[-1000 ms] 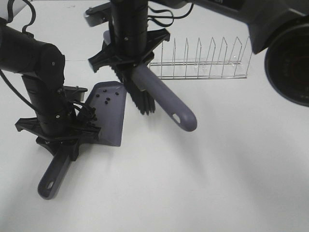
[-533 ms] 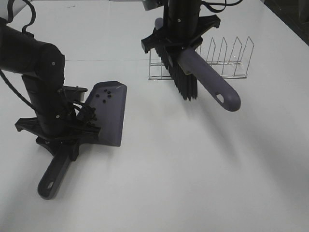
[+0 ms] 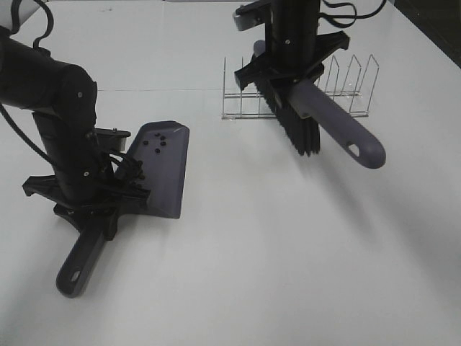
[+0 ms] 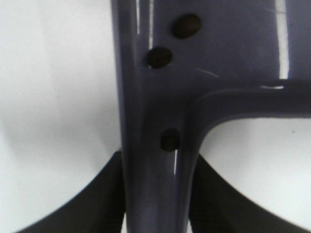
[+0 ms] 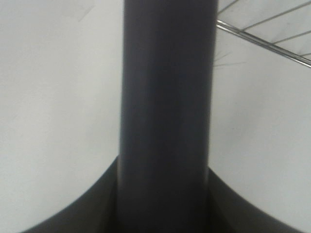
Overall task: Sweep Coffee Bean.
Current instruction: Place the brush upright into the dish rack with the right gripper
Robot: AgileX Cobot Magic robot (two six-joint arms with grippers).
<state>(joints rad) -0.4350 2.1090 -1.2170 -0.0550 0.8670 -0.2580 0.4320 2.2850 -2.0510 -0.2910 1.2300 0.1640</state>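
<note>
The grey-purple dustpan (image 3: 164, 167) lies on the white table at the left, its handle (image 3: 79, 261) pointing to the front. Several tiny dark coffee beans (image 3: 160, 142) lie on its blade; three show in the left wrist view (image 4: 159, 57). My left gripper (image 3: 92, 200) is shut on the dustpan's handle (image 4: 150, 189). My right gripper (image 3: 288, 68) is shut on a brush with black bristles (image 3: 299, 130) and a grey-purple handle (image 3: 344, 137), held above the table at the back right. The brush handle fills the right wrist view (image 5: 165, 116).
A wire dish rack (image 3: 346, 90) stands on the table at the back right, just behind the brush. The white table (image 3: 274, 259) stretches to the front and right.
My right gripper has carried the brush from beside the dustpan to the right, in front of the wire rack. The left gripper and dustpan have not moved.
</note>
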